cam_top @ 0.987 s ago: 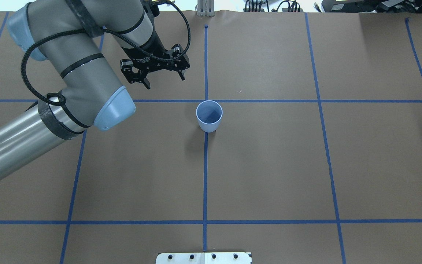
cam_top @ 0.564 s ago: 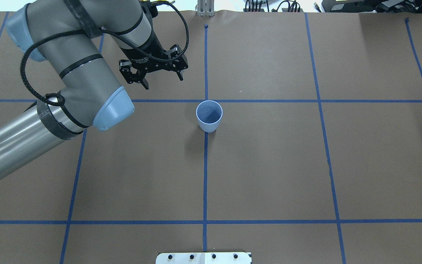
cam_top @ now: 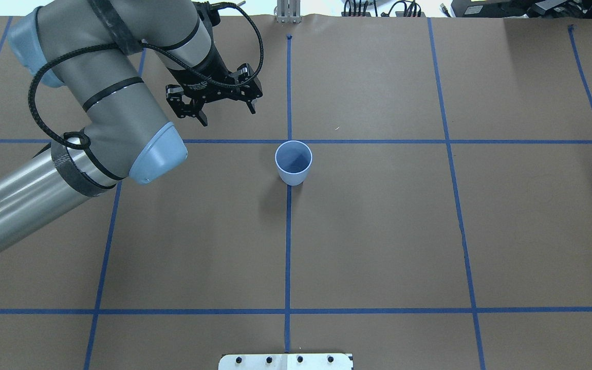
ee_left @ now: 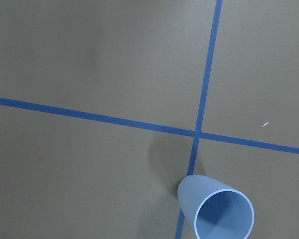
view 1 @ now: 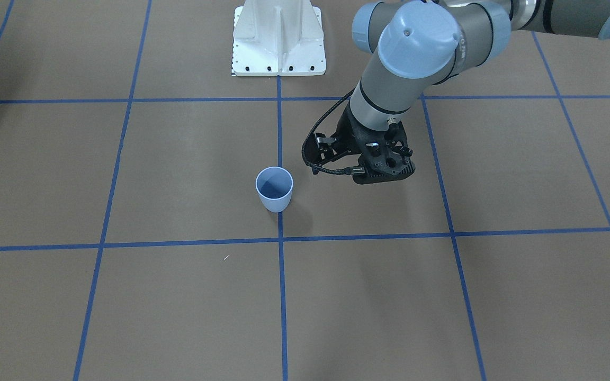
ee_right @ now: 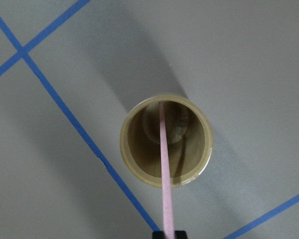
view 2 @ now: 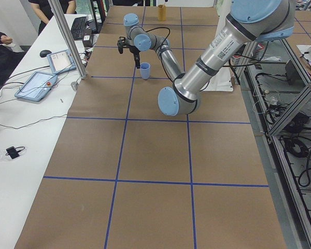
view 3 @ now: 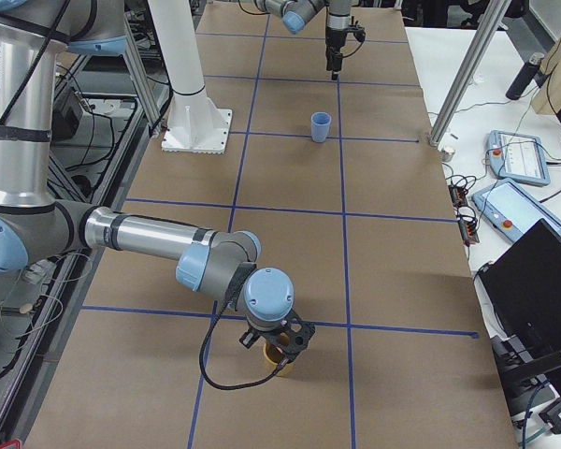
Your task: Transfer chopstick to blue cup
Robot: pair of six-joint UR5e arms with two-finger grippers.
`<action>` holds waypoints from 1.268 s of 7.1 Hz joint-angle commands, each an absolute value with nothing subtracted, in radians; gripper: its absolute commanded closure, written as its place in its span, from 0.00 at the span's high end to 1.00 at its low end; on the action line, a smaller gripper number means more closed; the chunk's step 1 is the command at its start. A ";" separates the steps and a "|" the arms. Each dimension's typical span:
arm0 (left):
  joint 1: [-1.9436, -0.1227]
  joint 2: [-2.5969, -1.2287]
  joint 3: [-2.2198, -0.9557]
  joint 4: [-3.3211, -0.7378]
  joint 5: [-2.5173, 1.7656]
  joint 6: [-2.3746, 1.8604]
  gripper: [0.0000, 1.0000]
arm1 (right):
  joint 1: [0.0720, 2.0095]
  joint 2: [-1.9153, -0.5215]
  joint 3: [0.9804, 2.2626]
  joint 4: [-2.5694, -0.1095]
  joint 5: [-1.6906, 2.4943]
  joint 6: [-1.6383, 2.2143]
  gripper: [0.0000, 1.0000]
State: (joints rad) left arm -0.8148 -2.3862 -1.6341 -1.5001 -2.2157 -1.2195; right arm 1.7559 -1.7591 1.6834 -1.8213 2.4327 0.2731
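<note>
The blue cup (cam_top: pixel 293 162) stands upright and empty at the table's middle, on a tape line; it also shows in the front view (view 1: pixel 274 189) and the left wrist view (ee_left: pixel 217 213). My left gripper (cam_top: pixel 229 116) is open and empty, hovering beyond and to the left of the cup. The pale-pink chopstick (ee_right: pixel 165 169) stands in a tan cup (ee_right: pixel 128 154) at the table's far right end. My right gripper (ee_right: pixel 168 234) hangs right above that cup (view 3: pixel 279 359) and is shut on the chopstick's upper end.
Blue tape lines grid the brown table (cam_top: pixel 378 231). The white arm base (view 1: pixel 278 39) stands at the robot's edge. Operator tablets (view 3: pixel 516 154) lie on a side bench beyond the far table edge.
My left gripper has hardly moved, still open. The cup has not moved.
</note>
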 commanded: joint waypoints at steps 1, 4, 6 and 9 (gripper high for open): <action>-0.815 -2.385 -1.640 -1.500 -2.218 -1.220 0.98 | 1.819 -1.764 1.697 -1.825 2.430 0.273 0.00; -0.816 -2.376 -1.641 -1.500 -2.218 -1.220 0.98 | 1.852 -1.744 1.915 -2.047 2.428 0.273 0.00; -0.819 -2.361 -1.641 -1.502 -2.220 -1.220 0.98 | 1.864 -1.676 2.012 -2.199 2.427 0.273 0.00; -0.847 -2.320 -1.683 -1.509 -2.220 -1.204 0.98 | 1.830 -1.423 2.085 -2.497 2.440 0.275 0.00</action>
State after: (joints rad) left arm -0.8283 -2.3412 -1.6631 -1.5070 -2.2190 -1.2152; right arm 1.8642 -1.5292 2.0685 -2.3948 2.4297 0.2733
